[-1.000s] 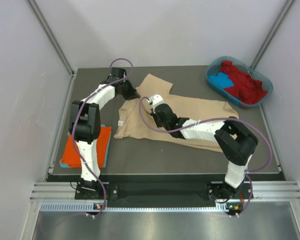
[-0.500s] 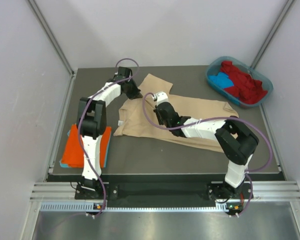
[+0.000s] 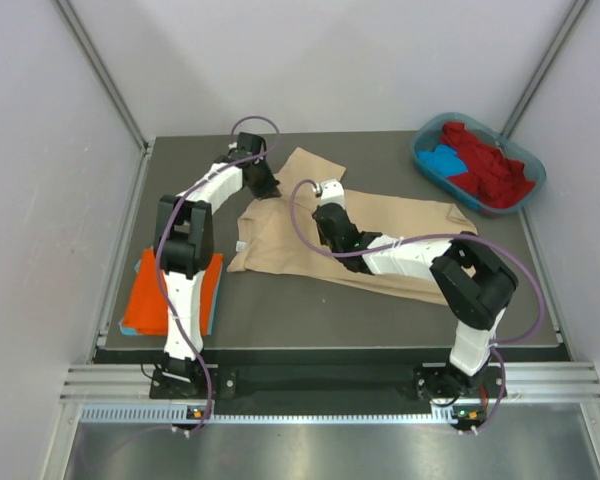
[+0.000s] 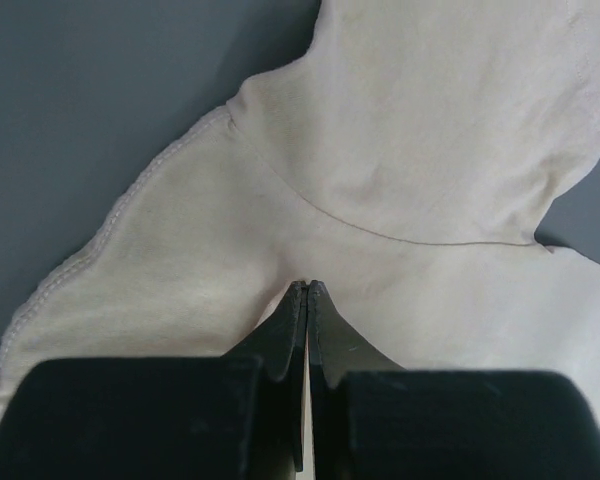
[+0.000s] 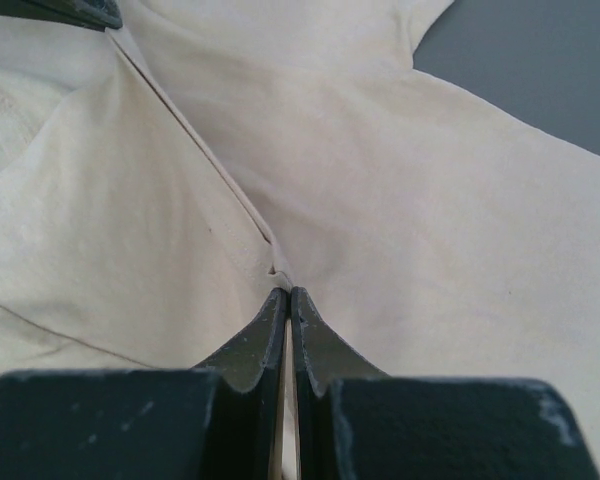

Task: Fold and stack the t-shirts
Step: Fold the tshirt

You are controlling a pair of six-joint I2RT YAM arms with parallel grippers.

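Note:
A beige-tan t-shirt [image 3: 400,225] lies partly folded across the middle of the table, its small white label [image 3: 242,245] at the left edge. My left gripper [image 3: 267,188] is at the shirt's upper left, by a sleeve. In the left wrist view it [image 4: 307,286] is shut, with a strip of beige cloth pinched between its fingers. My right gripper [image 3: 325,203] sits a little right of it over the shirt's upper middle. The right wrist view has it [image 5: 288,291] shut on a seam fold of the same shirt [image 5: 430,200].
A folded orange t-shirt [image 3: 165,295] lies on a blue one [image 3: 213,300] at the front left. A teal tub [image 3: 427,150] at the back right holds red [image 3: 490,165] and blue [image 3: 442,160] shirts. Dark table [image 3: 380,310] surrounds the beige shirt.
The right gripper has shifted a little to the right and toward the back, both grippers staying shut on the beige shirt. The left arm's elbow has swung inward.

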